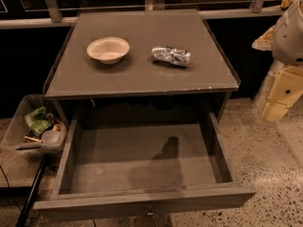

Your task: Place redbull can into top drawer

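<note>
a grey cabinet (142, 77) is filling the middle of the view, its flat top lying in front of a dark railing. under that top the top drawer (142, 203) is standing pulled out toward the camera, showing its low side walls and front panel, with a dark shadow (163, 167) falling across its bottom. speckled stone floor (265, 150) is spreading out to the right. a clear plastic bin (13, 122) of rubbish is sitting just beside the cabinet's left side. the robot's pale arm (289, 32) is hanging at the right edge, and its cream gripper (280, 98) is hovering over the floor, off the cabinet's right side and well apart from everything on top; whether it is spread or pressed together i cannot tell. a white round bowl (108, 49) is resting upright on the left half of the top. the redbull can (171, 56) is lying on its side on the cabinet top, right of the bowl and apart from it, not in the drawer. a small knob (149, 213) is sitting at the middle of the drawer front.
</note>
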Controlling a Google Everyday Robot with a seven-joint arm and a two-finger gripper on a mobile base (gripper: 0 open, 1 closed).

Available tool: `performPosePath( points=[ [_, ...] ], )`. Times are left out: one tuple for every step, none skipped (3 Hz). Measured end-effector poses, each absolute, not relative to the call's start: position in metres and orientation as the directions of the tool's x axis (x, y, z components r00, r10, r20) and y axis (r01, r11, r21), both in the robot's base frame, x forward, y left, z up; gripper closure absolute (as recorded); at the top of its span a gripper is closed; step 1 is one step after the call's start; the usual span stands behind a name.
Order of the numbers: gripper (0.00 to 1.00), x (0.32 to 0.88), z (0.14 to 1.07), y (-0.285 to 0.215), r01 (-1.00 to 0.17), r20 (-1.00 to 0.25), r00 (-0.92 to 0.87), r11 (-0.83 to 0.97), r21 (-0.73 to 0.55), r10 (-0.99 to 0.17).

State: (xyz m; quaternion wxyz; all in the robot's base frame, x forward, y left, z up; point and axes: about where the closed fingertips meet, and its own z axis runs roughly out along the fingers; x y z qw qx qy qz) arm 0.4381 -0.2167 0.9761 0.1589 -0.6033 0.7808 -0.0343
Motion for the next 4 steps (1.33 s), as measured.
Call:
performPosePath(
  points=[
    [0.00, 0.438, 0.976, -0.217, -0.931, -0.207, -0.222, 0.270, -0.245, -0.953],
    [0.00, 0.449, 0.983, -0.217, -0.919, -0.255, -0.221, 0.289, -0.268, -0.941],
    [0.00, 0.477, 0.990, -0.221, -0.901, -0.318, -0.269, 0.354, -0.252, -0.909],
    [0.00, 0.524, 1.007, -0.222, -0.874, -0.351, -0.302, 0.404, -0.268, -0.886]
  ],
)
